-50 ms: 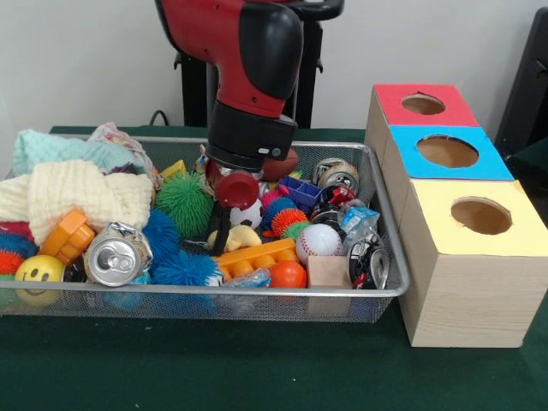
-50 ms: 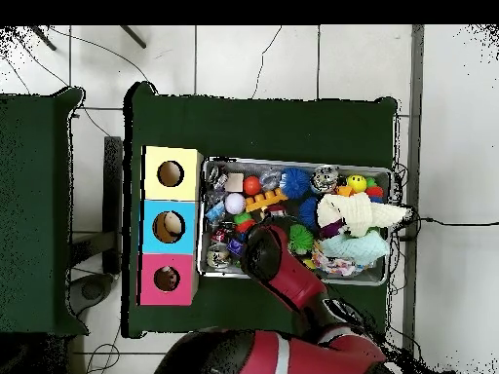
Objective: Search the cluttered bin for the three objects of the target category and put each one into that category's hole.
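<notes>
Presently: claw (image 1: 224, 229) low in wire bin (image 1: 390, 257), spread or closed cannot be told. Baseball (image 1: 318, 241) nearby: light, hard, smooth; likely best pinched across middle.

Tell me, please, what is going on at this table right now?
A red and black robot arm reaches down into the middle of a wire bin crowded with balls, cans, blocks and cloths. Its gripper sits low among the toys, but whether it holds anything cannot be told. Beside the bin stand three wooden boxes with holes: the yellow box, the blue box and the red box.
</notes>
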